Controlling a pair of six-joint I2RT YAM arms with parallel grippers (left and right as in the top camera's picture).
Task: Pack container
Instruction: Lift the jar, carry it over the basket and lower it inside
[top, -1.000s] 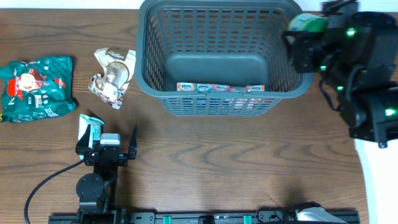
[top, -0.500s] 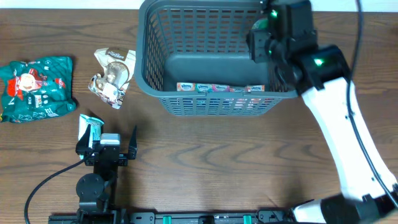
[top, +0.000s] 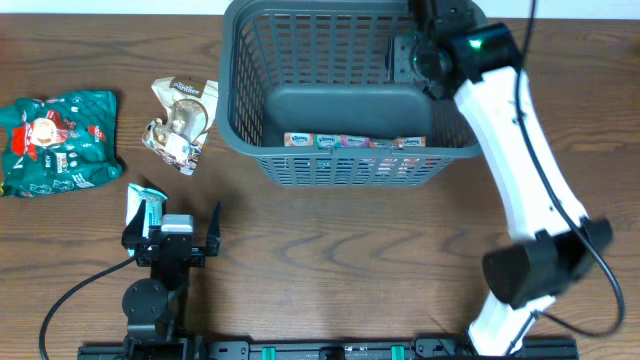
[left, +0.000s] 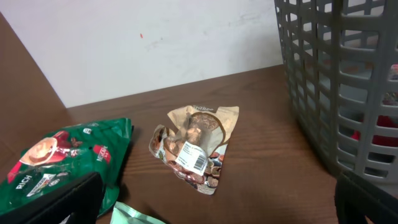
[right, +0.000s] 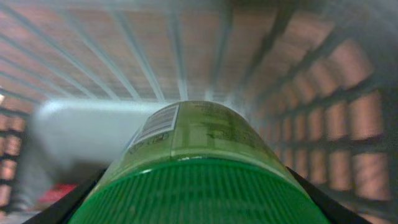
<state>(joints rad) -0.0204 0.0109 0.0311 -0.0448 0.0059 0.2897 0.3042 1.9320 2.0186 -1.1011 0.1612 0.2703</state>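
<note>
Clamping the green-capped bottle (right: 199, 149), the right fingers (right: 56, 214) point its long axis toward the container (top: 350, 152) floor; the left fingers (left: 56, 202) stand wide.

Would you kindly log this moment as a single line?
right gripper: shut on green-capped bottle, inside container | left gripper: open, empty

right wrist view: the green-capped bottle (right: 199, 180) is cut off by the lower edge, its label print too blurred to read, and the container (right: 311, 87) lattice behind it is out of focus. left wrist view: the green packet (left: 59, 158) runs off the left edge, a pale green wrapper (left: 134, 215) off the bottom.
</note>
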